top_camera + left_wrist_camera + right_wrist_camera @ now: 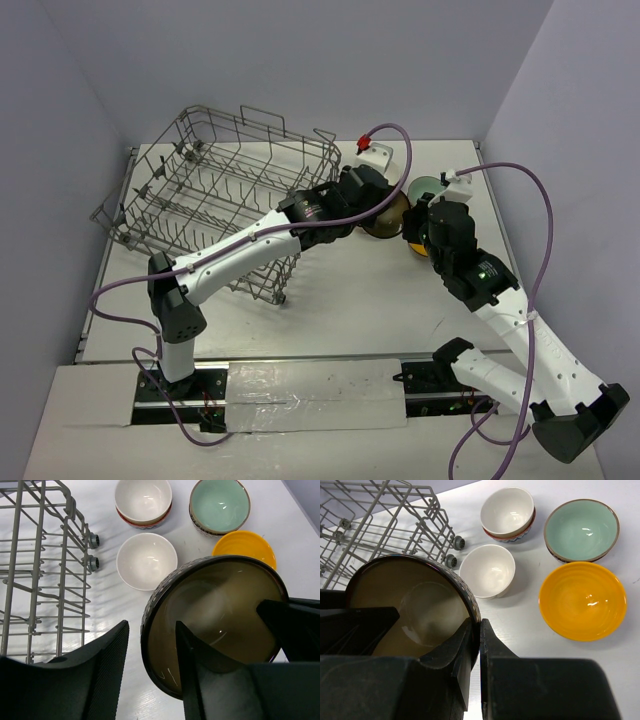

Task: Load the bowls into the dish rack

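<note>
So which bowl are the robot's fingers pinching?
The brown bowl with the dark outside: the right fingers pinch its rim. The white bowls, green bowl and yellow bowl sit untouched.

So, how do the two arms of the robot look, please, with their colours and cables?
The left arm and the right arm have white links and black joints. A purple cable runs along each. The right one shows a small green light. The fingers are black, with finely ribbed inner faces.
</note>
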Controlling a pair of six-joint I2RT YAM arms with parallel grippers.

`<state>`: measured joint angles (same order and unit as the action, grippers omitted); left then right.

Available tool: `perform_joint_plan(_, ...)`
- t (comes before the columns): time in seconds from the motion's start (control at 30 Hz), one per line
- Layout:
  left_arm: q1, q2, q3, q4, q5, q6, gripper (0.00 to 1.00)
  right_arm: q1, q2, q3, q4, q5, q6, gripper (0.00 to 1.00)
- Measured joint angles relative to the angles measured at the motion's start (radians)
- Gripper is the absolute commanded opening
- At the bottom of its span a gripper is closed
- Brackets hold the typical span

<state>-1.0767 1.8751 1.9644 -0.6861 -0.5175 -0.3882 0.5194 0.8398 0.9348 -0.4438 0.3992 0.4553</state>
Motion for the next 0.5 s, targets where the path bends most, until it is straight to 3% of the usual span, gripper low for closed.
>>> perform_joint_plan(0.27,-0.005,0.0,0.001,0.0,-0.012,0.0,0.45,0.002,0.0,0.0,0.0,0.0,0.0,0.0)
perform_joint_plan(0.37,-0.005,0.0,0.002,0.0,-0.012,0.0,0.38,0.003,0.0,0.0,0.0,0.001,0.0,0.0)
perform_joint_plan(0.5,-0.006,0.0,0.002,-0.002,-0.022,0.001,0.2,0.006,0.0,0.0,0.0,0.003,0.0,0.0)
